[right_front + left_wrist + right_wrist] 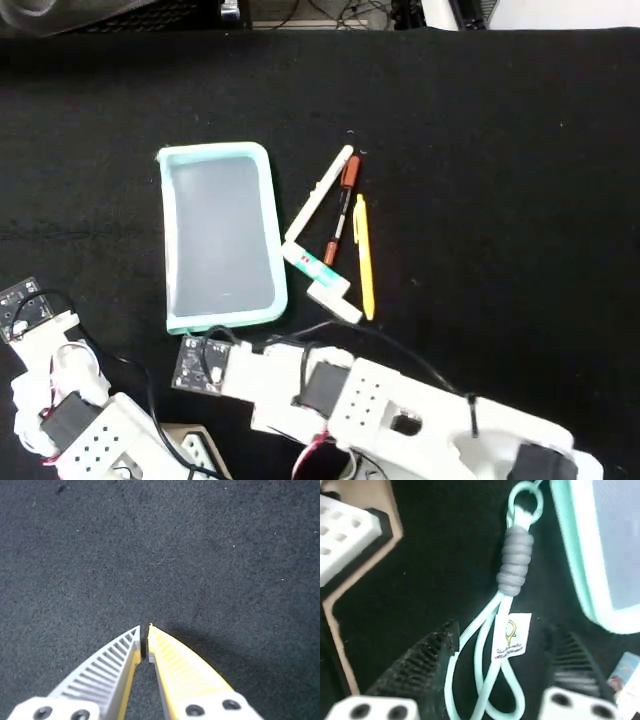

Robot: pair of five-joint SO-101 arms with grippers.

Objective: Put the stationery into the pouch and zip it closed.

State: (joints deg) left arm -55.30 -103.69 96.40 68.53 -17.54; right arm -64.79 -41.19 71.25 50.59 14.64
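The right gripper (502,632) hangs low over the black cloth (500,150) with its two dark fingers (420,665) spread wide, gripping nothing. Between them lies the pouch's mint pull cord (482,650), a doubled loop with a white tag (510,637) and a grey wrapped knot (516,560), running up to a ring near the pouch's corner. The left gripper (145,627) is clenched, its white and yellow tips meeting on nothing, above bare cloth. In the high view the pouch (220,235), mint-edged with a frosted window, lies flat left of centre; whether its zip is open I cannot tell. Just beside it toward the middle of the table, all outside it, lies the stationery: a white pen (318,195), a brown marker (342,205), a yellow pen (364,260) and a white stick with a teal label (318,270), bunched close together
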